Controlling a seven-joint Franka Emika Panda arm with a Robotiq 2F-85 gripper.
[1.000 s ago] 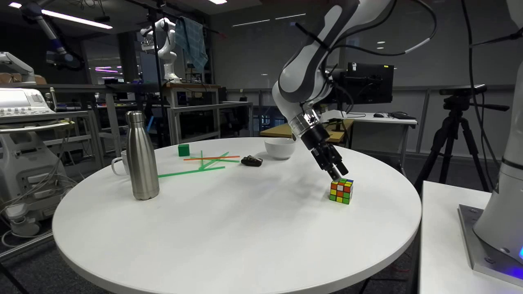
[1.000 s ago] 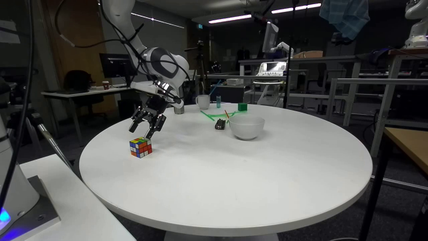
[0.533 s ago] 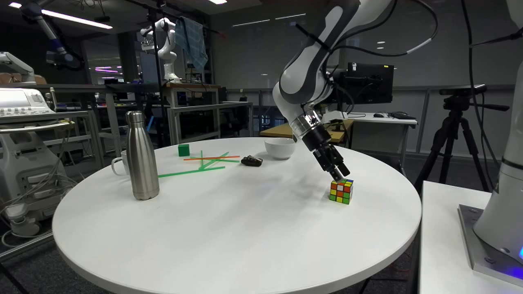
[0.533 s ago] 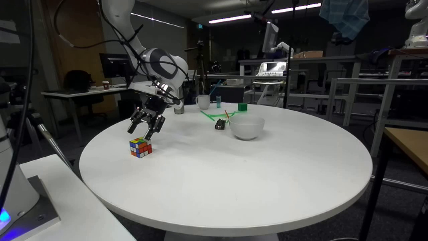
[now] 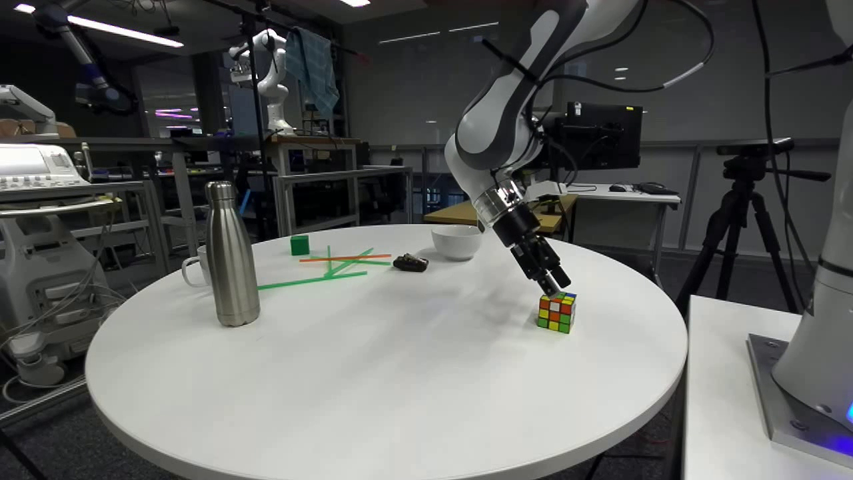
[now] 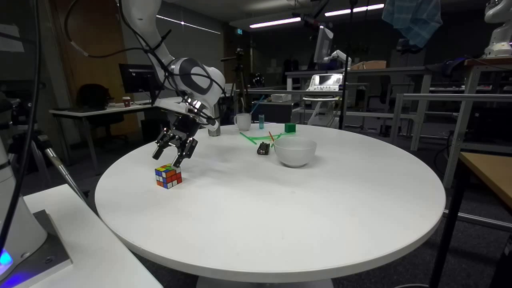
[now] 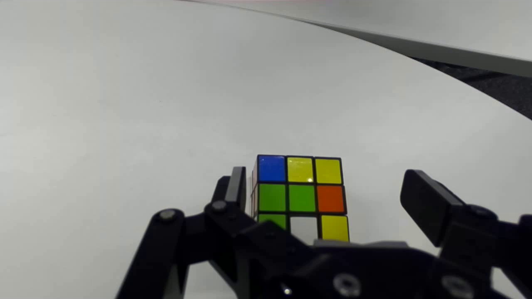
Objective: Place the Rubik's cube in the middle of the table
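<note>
Wrist view: gripper [image 7: 328, 193] spread, fingers [image 7: 428, 207] at nine and three o'clock of the Rubik's cube [image 7: 301, 198], nine's nearer. Likely light, stiff, smooth; pinch opposite sides. In an exterior view, it sits around three o'clock on the table [image 5: 373, 387].

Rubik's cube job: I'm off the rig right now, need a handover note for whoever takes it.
Hand: open, angled down at the Rubik's cube. In the wrist view the cube shows between the jaws, much nearer the picture-left one; contact can't be told.
Cube: resting on the round table, off-centre, toward the robot base.
Done: hand is at the cube; no grasp yet.
Left: probably centre and lower the hand, close, carry to the middle, release.
</note>
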